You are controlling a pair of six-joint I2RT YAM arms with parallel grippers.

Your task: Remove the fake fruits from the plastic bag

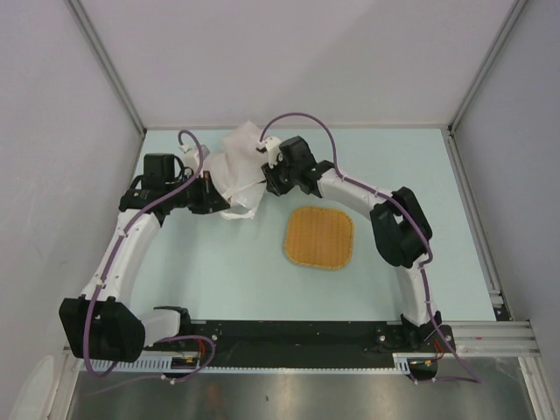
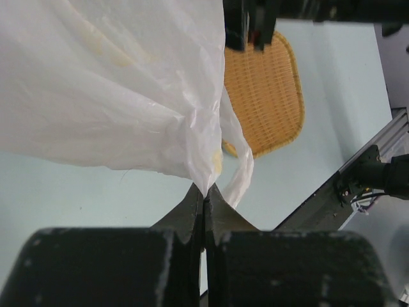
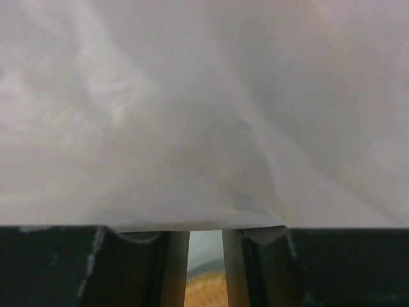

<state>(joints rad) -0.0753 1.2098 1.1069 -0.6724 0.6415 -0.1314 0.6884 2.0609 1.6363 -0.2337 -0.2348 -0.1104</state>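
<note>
The plastic bag (image 1: pixel 241 171) is a crumpled white heap at the back of the table, between both grippers. My left gripper (image 2: pixel 206 190) is shut on a pinched fold of the bag's (image 2: pixel 115 83) lower edge, holding it above the table. My right gripper (image 1: pixel 267 171) presses into the bag from the right. In the right wrist view the bag film (image 3: pixel 192 109) drapes over the right gripper (image 3: pixel 206 230) and hides its tips; a narrow gap shows between the fingers (image 3: pixel 172 268) lower down. The fake fruits are hidden inside the bag.
A flat orange woven tray (image 1: pixel 319 238) lies on the pale blue table right of centre, also in the left wrist view (image 2: pixel 265 96) behind the bag. A loop handle (image 2: pixel 239 176) hangs beside my left fingertips. Grey walls enclose the table; a metal rail (image 1: pixel 472 332) runs along the near edge.
</note>
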